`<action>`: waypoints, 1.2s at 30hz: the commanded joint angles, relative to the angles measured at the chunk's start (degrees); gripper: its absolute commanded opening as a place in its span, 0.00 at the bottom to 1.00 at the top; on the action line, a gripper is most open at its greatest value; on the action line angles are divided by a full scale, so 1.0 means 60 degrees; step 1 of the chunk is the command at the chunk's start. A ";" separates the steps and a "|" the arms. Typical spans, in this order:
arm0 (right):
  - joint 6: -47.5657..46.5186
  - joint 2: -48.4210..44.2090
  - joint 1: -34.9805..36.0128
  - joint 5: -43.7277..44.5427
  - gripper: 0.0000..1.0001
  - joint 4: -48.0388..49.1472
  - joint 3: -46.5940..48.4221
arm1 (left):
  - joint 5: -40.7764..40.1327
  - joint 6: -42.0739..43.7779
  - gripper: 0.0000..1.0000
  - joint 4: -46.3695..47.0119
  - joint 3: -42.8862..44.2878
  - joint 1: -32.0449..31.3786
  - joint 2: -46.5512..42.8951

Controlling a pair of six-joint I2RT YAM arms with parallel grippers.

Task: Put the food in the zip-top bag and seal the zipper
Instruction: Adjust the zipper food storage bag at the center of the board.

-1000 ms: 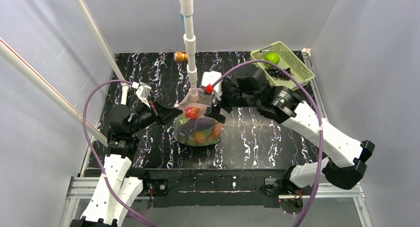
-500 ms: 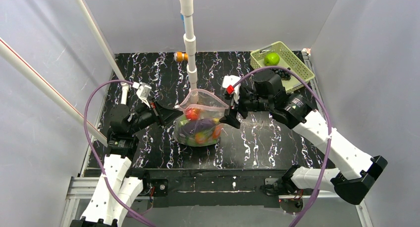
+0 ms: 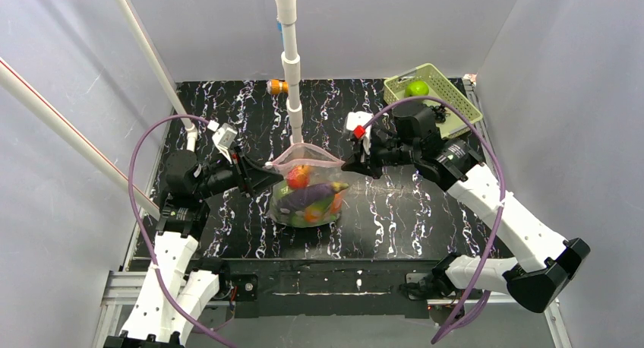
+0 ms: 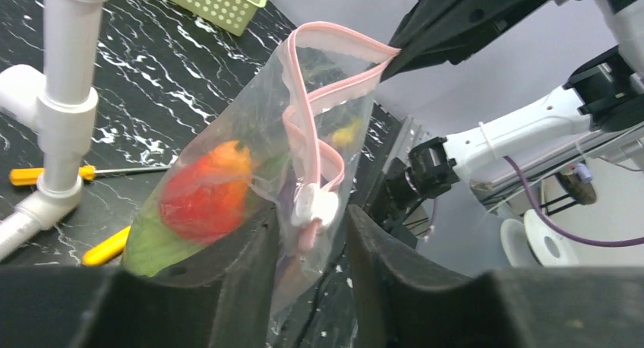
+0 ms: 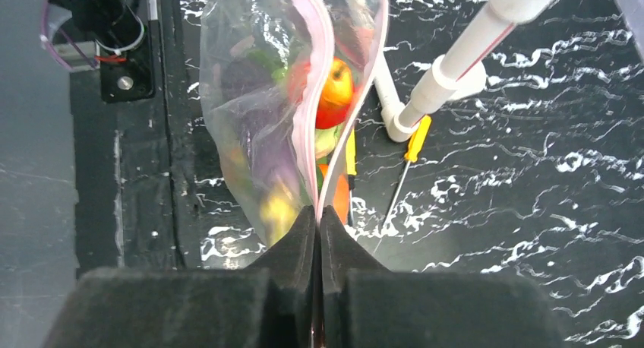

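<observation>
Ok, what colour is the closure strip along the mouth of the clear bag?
Pink. The zipper shows best in the left wrist view.

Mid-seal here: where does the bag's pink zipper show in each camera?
Top external: zipper rims the bag mouth, mid-table.
Left wrist: zipper loops from top centre down into the left gripper.
Right wrist: zipper strips converge in the shut right gripper.
Shared landmark: white pipe beside the bag.
</observation>
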 commanded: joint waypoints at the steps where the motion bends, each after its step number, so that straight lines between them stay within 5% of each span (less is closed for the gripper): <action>1: -0.0260 -0.0739 -0.0405 -0.0914 0.01 0.0157 -0.0265 | 0.0855 0.0811 0.47 -0.0373 0.0302 0.0047 -0.0164; 9: -0.0135 -0.0787 -0.0804 -0.1559 0.01 0.0053 -0.0262 | 0.1501 0.0600 0.49 0.1933 -0.0376 0.0047 0.0080; 17: 0.0060 -0.0571 -0.1057 -0.2125 0.01 0.0111 -0.0002 | 0.0044 0.0041 0.56 0.4937 -0.2554 0.0047 -0.0859; 25: 0.0026 -0.0601 -0.1061 -0.2199 0.01 0.0018 0.0037 | -0.0384 -0.1214 0.60 0.8727 -0.3572 0.0032 -0.0025; 28: -0.0057 -0.0518 -0.1061 -0.2175 0.01 -0.0097 0.0167 | 0.0278 -0.1519 0.48 0.9394 -0.3558 0.0032 0.0444; 32: -0.0209 -0.0512 -0.1080 -0.1772 0.01 -0.0144 0.0204 | 0.0349 -0.0480 0.10 0.7838 -0.3436 0.0032 -0.0174; 36: -0.0368 -0.0823 -0.1090 -0.0007 0.01 0.0246 -0.0167 | 0.0590 0.0732 0.01 0.5604 -0.3011 0.0031 -0.0741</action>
